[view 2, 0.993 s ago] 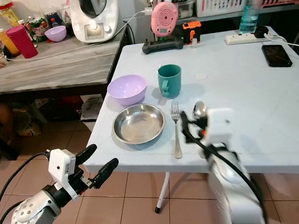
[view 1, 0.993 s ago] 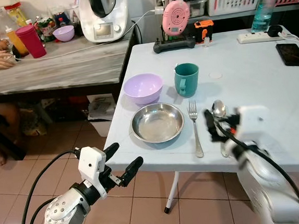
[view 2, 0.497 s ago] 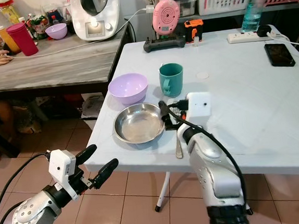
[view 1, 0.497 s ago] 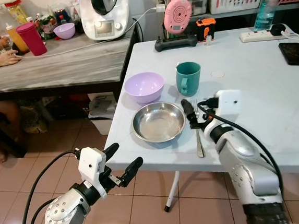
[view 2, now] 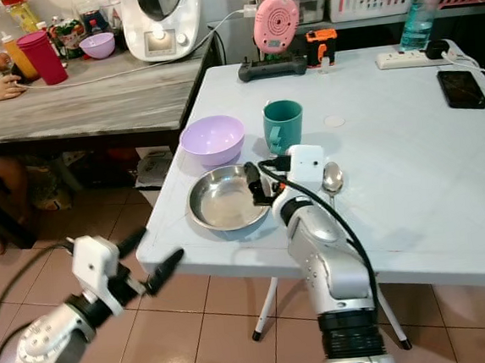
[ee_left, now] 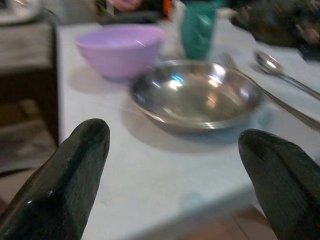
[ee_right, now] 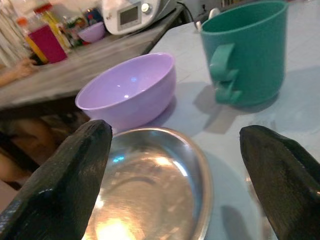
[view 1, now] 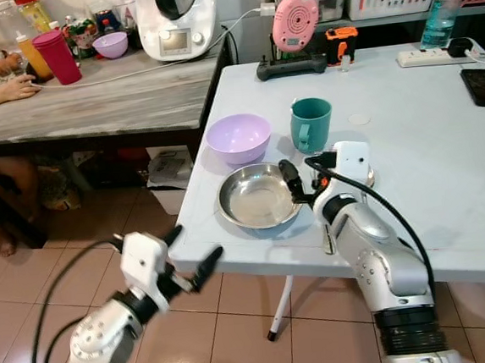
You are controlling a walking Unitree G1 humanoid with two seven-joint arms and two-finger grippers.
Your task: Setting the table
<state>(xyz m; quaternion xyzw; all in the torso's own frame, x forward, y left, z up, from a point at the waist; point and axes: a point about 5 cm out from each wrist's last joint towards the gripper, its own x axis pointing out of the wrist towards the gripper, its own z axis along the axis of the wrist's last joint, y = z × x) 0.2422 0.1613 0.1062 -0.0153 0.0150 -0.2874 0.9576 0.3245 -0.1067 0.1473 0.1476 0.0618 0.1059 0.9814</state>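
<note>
Steel plate (view 2: 226, 204) sits near front-left edge of white table (view 2: 412, 175), w/ lilac bowl (view 2: 212, 139) just behind it and teal mug (view 2: 283, 125) to bowl's right. Right gripper (view 2: 256, 186) hovers at plate's right rim, fingers spread, empty. Spoon (view 2: 331, 179) lies right of that arm. Left gripper (view 1: 191, 255) is off the table, near its front-left corner, fingers apart, aimed at plate.
</note>
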